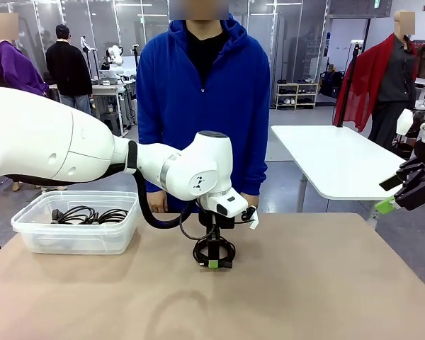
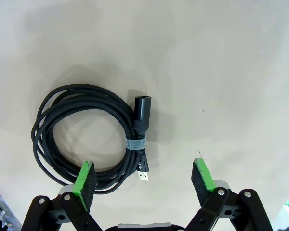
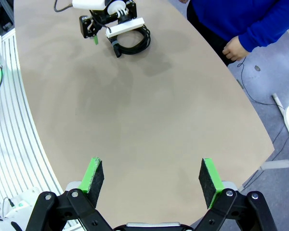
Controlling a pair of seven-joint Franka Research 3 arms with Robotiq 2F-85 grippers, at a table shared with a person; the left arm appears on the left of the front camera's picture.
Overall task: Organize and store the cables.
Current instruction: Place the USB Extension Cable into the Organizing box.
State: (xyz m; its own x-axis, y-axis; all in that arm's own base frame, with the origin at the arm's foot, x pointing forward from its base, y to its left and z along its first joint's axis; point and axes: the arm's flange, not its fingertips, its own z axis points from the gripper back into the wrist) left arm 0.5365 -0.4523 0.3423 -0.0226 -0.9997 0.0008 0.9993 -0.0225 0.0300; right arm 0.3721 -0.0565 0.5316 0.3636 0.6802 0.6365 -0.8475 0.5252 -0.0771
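From the front, my left end effector (image 1: 213, 263) hangs low over a coiled black cable (image 1: 214, 251) lying on the tabletop (image 1: 304, 283) near its middle, in front of a person in a blue hoodie (image 1: 202, 92). A clear bin (image 1: 76, 221) to my left holds more coiled cables (image 1: 88, 214). My right end effector (image 1: 404, 191) is raised off to the right edge, open.

Through my left wrist, the coil (image 2: 84, 137) lies flat, strapped by a grey tie (image 2: 135, 144); its plugs run lengthwise up the picture, the USB plug (image 2: 143, 172) pointing toward me. My fingers (image 2: 85, 178) stand wide apart; one pad overlaps the coil's near edge.

Through my right wrist, my spread pads (image 3: 210, 177) hover over bare tabletop, the coil (image 3: 133, 42) well apart, under my left end effector.
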